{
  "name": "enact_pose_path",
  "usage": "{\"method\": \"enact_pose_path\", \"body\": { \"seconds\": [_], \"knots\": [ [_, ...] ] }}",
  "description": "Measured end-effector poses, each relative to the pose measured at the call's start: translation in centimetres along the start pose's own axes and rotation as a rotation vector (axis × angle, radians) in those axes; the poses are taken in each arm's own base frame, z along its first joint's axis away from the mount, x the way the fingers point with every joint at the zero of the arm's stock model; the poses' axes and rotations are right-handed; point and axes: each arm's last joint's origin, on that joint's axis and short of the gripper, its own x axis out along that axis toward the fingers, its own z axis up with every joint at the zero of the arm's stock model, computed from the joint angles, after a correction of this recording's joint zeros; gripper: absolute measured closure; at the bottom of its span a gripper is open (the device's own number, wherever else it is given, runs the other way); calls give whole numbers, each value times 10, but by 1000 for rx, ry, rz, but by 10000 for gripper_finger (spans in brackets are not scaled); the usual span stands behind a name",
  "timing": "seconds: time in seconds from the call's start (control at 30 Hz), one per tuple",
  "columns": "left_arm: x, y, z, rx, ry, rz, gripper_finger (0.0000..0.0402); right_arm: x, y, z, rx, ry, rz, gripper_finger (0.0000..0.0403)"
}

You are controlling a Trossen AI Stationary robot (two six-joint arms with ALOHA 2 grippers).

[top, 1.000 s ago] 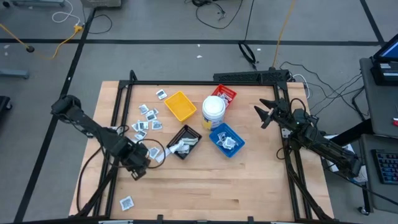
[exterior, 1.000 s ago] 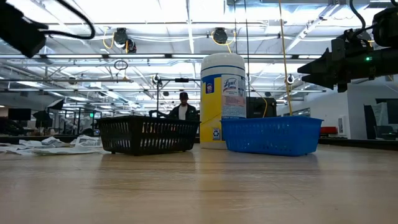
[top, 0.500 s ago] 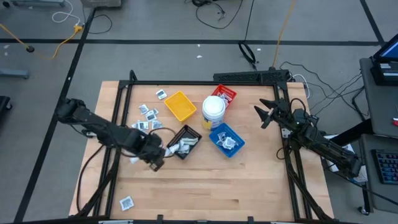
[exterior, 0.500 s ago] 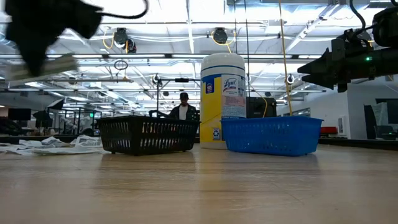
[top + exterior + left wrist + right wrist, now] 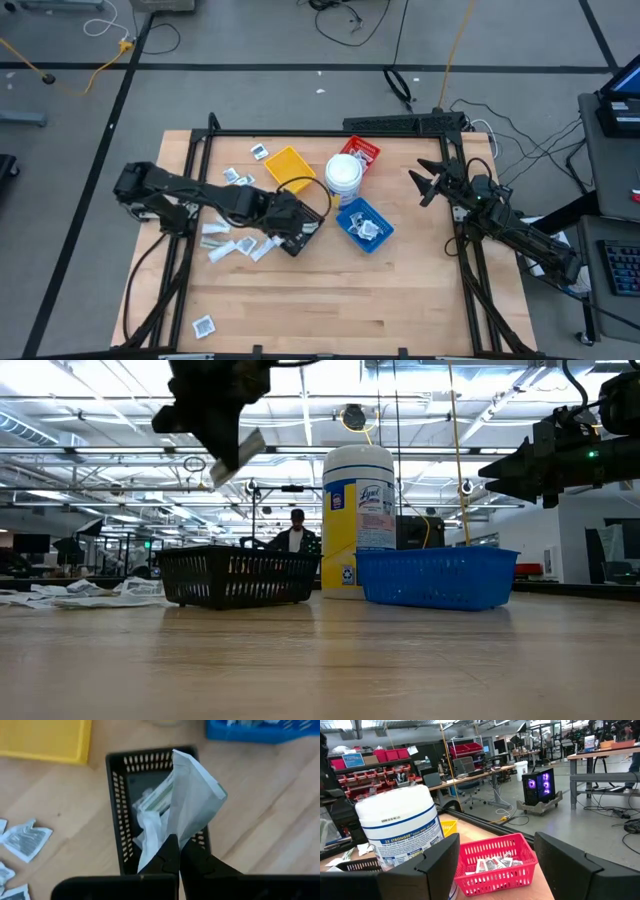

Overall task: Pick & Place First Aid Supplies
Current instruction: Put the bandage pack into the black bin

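My left gripper (image 5: 176, 840) hangs over the black tray (image 5: 116, 815), shut on a long pale wrapped packet (image 5: 195, 795). The low view shows the packet (image 5: 238, 453) well above the tray (image 5: 238, 575). The tray holds more pale packets (image 5: 150, 807). Several loose first aid packets (image 5: 238, 182) lie flat on the table's left part, with others (image 5: 232, 246) nearer the front. My right gripper (image 5: 425, 185) waits open at the table's right edge, holding nothing. My left gripper pinches one end of the long packet (image 5: 180, 832) between its two fingertips. The fingers slant steeply down from the table's left side. The packet is lifted clear and sticks out tilted past the fingertips, above the black tray.
A yellow tray (image 5: 290, 168), a white tub (image 5: 343, 173), a red tray (image 5: 363, 152) and a blue tray (image 5: 365, 223) with packets stand around the black one. One packet (image 5: 203, 324) lies near the front left corner. Bare wood spans the table's near half.
My left gripper has swung from the loose packets at the table's left toward the right and up, tipping more steeply down. It stays shut on the long packet, which has gone with it to above the black tray.
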Motion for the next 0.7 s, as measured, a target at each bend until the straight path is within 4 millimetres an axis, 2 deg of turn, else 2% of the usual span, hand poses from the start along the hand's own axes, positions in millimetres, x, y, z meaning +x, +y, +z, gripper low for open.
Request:
{"method": "enact_pose_path", "body": {
  "seconds": [0.5,0.7],
  "knots": [
    [72,-18,-6,48,-10,105,401,0,0,0,0,0,0,149],
    [80,-18,-3,41,-55,138,382,0,0,0,0,0,0,149]
  ]
}}
